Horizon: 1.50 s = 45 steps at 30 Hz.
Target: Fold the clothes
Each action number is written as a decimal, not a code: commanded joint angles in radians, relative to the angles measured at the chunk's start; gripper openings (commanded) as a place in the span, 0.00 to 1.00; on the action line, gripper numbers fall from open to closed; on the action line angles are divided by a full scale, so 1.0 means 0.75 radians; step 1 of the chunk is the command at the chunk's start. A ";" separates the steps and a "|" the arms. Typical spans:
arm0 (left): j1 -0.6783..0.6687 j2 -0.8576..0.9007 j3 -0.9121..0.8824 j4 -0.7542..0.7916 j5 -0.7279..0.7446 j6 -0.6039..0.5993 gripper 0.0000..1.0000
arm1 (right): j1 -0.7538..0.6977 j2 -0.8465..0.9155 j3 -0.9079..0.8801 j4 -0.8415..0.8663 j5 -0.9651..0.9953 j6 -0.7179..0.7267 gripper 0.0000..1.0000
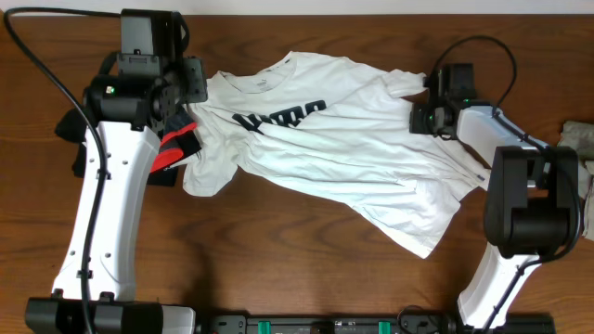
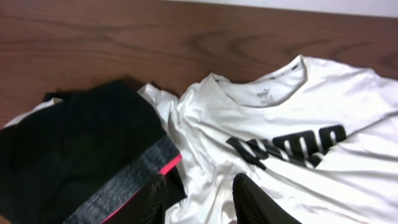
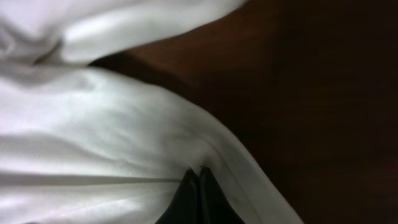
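The clothes are a white T-shirt point(image 1: 343, 148) with black lettering, lying face up and rumpled across the wooden table. In the left wrist view the T-shirt point(image 2: 298, 112) shows its collar and print. My left gripper point(image 1: 197, 119) hangs high beside its collar. There the left gripper point(image 2: 202, 186) stands open, with loose white cloth lying well below the two fingers. My right gripper point(image 1: 429, 119) is at the shirt's right sleeve. Up close the right gripper point(image 3: 199, 174) is shut, its tips pinching a fold of the T-shirt point(image 3: 93, 124).
A black garment with a grey-and-red band point(image 2: 81, 143) lies bunched against the shirt's left side, partly under my left arm point(image 1: 176, 148). A small grey-beige cloth point(image 1: 577, 134) sits at the right edge. Bare wood table point(image 1: 306, 269) runs along the front.
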 commanded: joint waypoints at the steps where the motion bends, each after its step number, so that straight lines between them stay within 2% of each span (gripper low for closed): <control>1: -0.013 -0.017 0.016 -0.014 0.007 -0.011 0.37 | -0.097 0.096 0.063 0.018 0.220 0.056 0.01; 6: -0.054 -0.017 0.016 -0.015 0.006 -0.010 0.38 | -0.212 0.096 0.241 0.114 0.156 0.128 0.01; 8: -0.072 -0.017 0.016 -0.015 0.006 -0.010 0.41 | -0.247 0.096 0.302 0.147 0.097 0.128 0.01; 13: -0.105 -0.017 0.016 -0.020 0.006 -0.010 0.42 | -0.298 0.096 0.473 0.090 0.028 0.121 0.02; 14: -0.108 -0.017 0.016 -0.025 0.006 -0.010 0.42 | -0.306 0.096 0.514 0.043 0.008 0.121 0.11; 16: -0.109 -0.017 0.014 -0.040 0.006 -0.010 0.42 | -0.319 0.093 0.592 -0.072 -0.062 0.114 0.58; 17: -0.109 -0.016 0.014 -0.047 0.006 -0.010 0.43 | -0.325 0.089 0.628 -0.139 -0.100 0.095 0.72; 18: -0.109 -0.015 0.014 -0.056 0.006 -0.010 0.43 | -0.331 0.082 0.657 -0.205 -0.126 0.085 0.81; 19: -0.109 -0.015 0.014 -0.065 0.006 -0.010 0.44 | -0.335 0.075 0.684 -0.274 -0.143 0.085 0.85; 21: -0.109 -0.015 0.013 -0.099 0.007 -0.010 0.49 | -0.340 0.047 0.738 -0.454 -0.220 0.085 0.85; 25: -0.109 0.001 0.007 -0.212 0.024 -0.010 0.49 | -0.326 -0.024 0.760 -0.734 -0.408 0.076 0.78; 30: -0.109 0.051 -0.112 -0.239 0.240 -0.010 0.49 | -0.262 -0.066 0.760 -1.043 -0.430 -0.032 0.79; 39: -0.160 0.245 -0.483 -0.014 0.459 -0.010 0.49 | -0.139 -0.085 0.760 -1.305 -0.441 -0.145 0.78; 45: -0.241 0.416 -0.578 0.176 0.379 -0.005 0.50 | -0.070 -0.146 0.760 -1.452 -0.422 -0.201 0.79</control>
